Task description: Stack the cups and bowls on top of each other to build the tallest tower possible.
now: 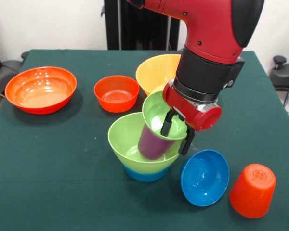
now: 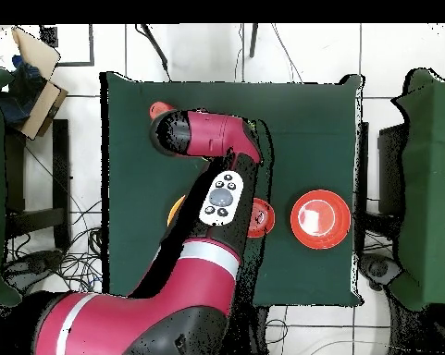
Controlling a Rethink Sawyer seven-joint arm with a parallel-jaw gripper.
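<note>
The tower stands mid-table: a large light green bowl (image 1: 130,139) nested on a light blue bowl (image 1: 147,174). A purple cup (image 1: 153,143) leans tilted inside it, with a small light green bowl (image 1: 159,113) tipped on top. My gripper (image 1: 177,133) is open, one finger inside that small bowl's rim and one outside. A dark blue bowl (image 1: 204,177) lies tilted to the right, beside an upturned orange-red cup (image 1: 253,190) (image 2: 157,111). Behind are a yellow-orange bowl (image 1: 154,70), a medium red-orange bowl (image 1: 116,93) (image 2: 262,219) and a large one (image 1: 41,89) (image 2: 319,219). The arm hides the tower from overhead.
The green table (image 1: 62,163) ends close in front of the dark blue bowl and the orange-red cup. Chairs and cables surround the table in the overhead view.
</note>
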